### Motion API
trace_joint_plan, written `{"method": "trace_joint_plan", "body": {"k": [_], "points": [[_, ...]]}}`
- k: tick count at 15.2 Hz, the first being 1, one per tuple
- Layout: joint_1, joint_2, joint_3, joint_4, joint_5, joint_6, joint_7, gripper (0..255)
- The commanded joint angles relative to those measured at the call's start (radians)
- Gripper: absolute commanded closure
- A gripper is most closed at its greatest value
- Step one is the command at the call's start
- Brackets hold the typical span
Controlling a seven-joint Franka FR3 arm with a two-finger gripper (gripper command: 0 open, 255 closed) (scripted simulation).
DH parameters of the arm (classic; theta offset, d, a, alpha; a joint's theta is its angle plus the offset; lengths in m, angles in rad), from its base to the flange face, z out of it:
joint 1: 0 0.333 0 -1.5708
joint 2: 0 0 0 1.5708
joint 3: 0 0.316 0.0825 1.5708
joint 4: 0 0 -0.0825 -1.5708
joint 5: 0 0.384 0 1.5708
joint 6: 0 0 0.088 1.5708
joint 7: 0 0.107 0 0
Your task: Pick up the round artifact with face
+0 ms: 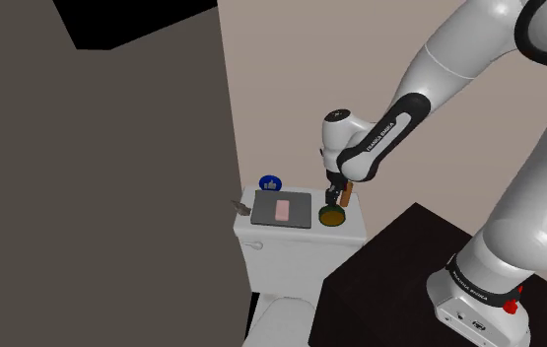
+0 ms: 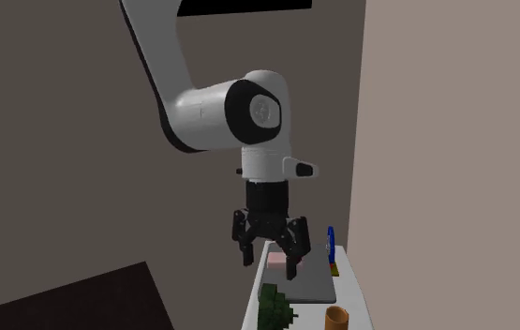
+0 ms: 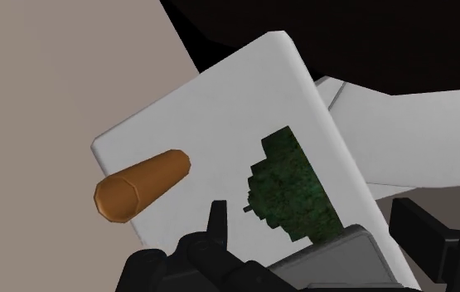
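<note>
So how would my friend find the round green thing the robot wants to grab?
Find the white toilet tank. On its lid, look just beside the flat grey tray, near the orange tube. The round artifact lies there: dark green and bumpy like moss, while its neighbours are smooth.

A dark grey tray (image 1: pixel 264 210) bearing a pink block (image 1: pixel 283 209) lies on the white toilet tank lid (image 1: pixel 355 222). A blue disc (image 1: pixel 270 183) stands between tray and wall. An orange cylinder (image 3: pixel 141 182) stands near the lid's wall-side edge.
</note>
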Motion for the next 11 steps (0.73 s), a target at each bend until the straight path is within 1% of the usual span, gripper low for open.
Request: {"method": "trace_joint_plan", "body": {"k": [1,2,9,11], "points": [[0.001,0.085,-0.022,0.021,-0.066,0.049,0.035,0],[0.005,0.115,-0.031,0.033,-0.086,0.062,0.048,0],[0.033,0.229,-0.074,0.062,-0.159,0.144,0.115,0],[0.036,0.239,-0.079,0.064,-0.165,0.150,0.120,0]]}}
